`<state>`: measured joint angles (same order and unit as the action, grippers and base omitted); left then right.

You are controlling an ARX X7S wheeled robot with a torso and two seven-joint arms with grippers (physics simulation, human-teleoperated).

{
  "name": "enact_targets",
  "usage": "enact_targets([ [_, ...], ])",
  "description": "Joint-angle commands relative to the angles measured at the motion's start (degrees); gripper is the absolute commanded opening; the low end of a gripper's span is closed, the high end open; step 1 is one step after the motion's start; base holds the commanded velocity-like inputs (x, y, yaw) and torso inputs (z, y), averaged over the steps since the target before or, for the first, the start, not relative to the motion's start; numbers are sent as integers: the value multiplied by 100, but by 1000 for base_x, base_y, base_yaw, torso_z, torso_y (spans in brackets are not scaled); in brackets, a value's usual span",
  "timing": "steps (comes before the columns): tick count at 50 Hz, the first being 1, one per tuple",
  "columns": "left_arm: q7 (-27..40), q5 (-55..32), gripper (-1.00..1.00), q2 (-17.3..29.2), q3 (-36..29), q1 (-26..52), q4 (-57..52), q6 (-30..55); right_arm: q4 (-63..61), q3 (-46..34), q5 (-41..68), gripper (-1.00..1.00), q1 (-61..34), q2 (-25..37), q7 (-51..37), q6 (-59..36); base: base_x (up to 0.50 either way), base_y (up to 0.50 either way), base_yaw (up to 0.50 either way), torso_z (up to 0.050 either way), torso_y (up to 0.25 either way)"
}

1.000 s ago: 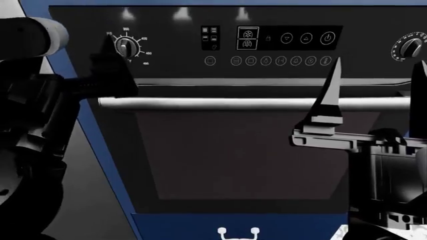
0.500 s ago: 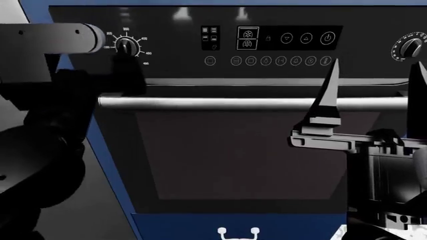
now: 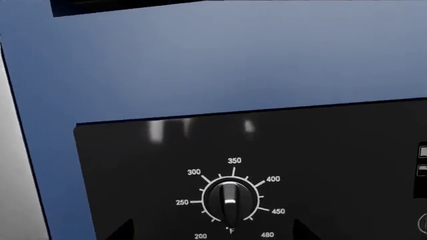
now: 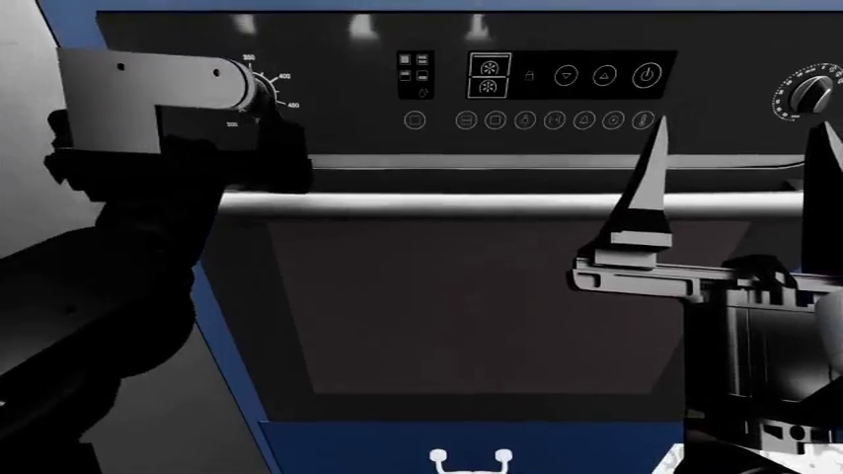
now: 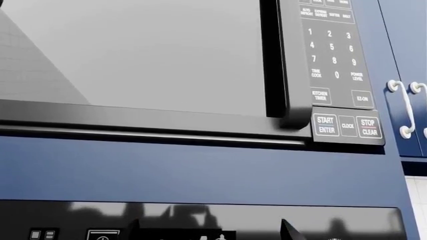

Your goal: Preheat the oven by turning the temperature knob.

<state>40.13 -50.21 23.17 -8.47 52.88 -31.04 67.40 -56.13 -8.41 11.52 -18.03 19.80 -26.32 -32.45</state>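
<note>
Black oven [image 4: 500, 286] front: the left gripper [image 4: 270, 118] sits directly before the temperature knob [image 3: 230, 200], fingertips apart either side. Right gripper [image 4: 737, 168] open, empty, below the panel.

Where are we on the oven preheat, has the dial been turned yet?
Approach looks done: the left claw sits in front of the round black-and-silver temperature knob. Not turned yet: its pointer aims at the F mark, off every numeral. Left: grip and rotate. The right claw idles open by the black oven's handle.
</note>
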Motion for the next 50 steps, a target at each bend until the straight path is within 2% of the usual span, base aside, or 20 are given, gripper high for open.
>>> enact_targets([
  [1,-140,101,100,-37,-119,8,314,-175,-12,-16,53,100,-12,42,-55,-3,0,0,0,0,0],
  [50,-432,447,100,-256,-504,263,1338,-693,96,-106,194,100,-9,204,-234,137,0,0,0,0,0],
])
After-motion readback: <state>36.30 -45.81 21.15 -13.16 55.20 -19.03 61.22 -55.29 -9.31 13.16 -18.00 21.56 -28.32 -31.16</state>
